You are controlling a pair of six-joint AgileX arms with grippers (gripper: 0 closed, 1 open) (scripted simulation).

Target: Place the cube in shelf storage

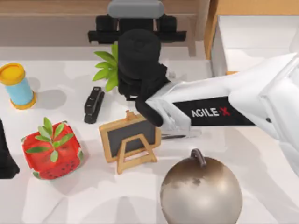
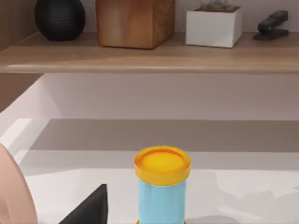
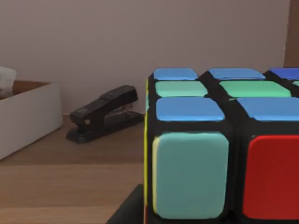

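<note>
Right hand first: reaches in from the counter's right side to the back middle, over a green plant, pinching the cube with a dark finger against its lower edge. Holds the cube just over the light-wood board of the shelf storage, showing blue and green stickers on top, pale green and red on the near face. Shares that board with a black stapler and a white box farther back. Left hand: parked at the counter's left edge, facing a blue jar with a yellow lid. Elsewhere on the counter: watermelon-patterned cube, small chalkboard easel, bronze sphere
</note>
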